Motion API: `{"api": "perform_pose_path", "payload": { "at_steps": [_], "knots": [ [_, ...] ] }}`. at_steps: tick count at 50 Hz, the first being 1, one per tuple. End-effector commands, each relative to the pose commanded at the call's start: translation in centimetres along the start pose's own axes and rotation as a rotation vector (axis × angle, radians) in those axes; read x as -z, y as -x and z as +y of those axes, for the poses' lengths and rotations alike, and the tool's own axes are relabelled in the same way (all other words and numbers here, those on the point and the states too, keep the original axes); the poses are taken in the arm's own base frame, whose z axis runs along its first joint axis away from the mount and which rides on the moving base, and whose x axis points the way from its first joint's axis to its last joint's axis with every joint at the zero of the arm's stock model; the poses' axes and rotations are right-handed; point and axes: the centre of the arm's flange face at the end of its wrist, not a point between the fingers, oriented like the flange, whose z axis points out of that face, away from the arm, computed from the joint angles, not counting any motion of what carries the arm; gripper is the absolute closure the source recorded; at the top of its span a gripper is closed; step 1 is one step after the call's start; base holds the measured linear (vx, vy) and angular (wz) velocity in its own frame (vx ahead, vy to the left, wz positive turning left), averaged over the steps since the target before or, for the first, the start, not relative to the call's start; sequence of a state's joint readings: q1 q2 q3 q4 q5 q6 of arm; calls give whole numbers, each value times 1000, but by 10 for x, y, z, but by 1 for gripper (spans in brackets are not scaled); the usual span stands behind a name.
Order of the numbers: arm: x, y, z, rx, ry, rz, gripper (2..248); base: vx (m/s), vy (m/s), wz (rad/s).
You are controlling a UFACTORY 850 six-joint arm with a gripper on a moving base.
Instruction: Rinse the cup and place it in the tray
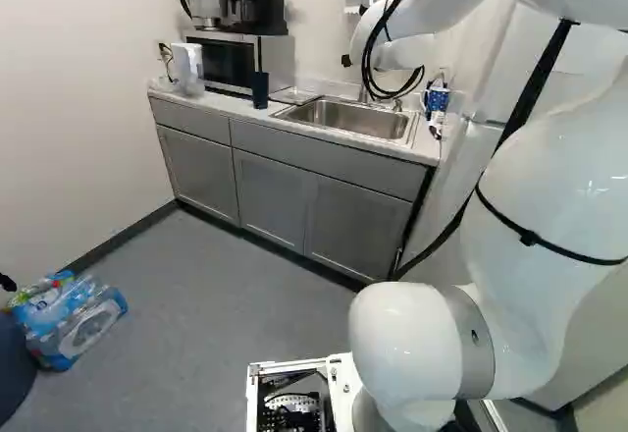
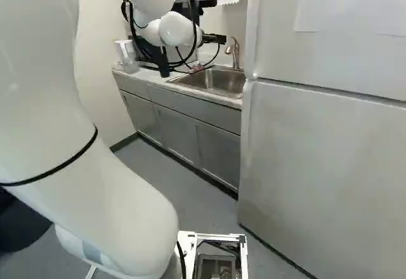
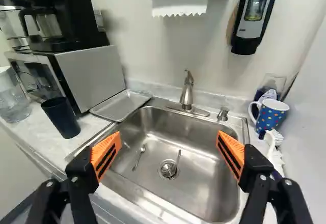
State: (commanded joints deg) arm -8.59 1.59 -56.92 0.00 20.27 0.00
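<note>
Wrist view shows a dark cup (image 3: 62,119) and a wall dispenser's tiny print (image 3: 242,30).

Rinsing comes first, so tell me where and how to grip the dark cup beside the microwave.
Grip the dark cup around its upper body, probably coming from the front of the counter: it stands upright, shows no handle, and the microwave stands close behind.

The arm (image 2: 95,171) is arching forward, its gripper (image 2: 216,38) pointing ahead and downward, orange-padded fingers (image 3: 108,151) standing wide apart.
</note>
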Motion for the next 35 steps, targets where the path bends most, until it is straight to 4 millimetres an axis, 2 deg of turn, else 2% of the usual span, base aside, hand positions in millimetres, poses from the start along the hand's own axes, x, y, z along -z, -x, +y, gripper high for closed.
{"api": "perform_pose_path", "payload": {
  "at_steps": [35],
  "knots": [
    [0,0,0,0,0,0,3,133,87,-24]
  ]
}}
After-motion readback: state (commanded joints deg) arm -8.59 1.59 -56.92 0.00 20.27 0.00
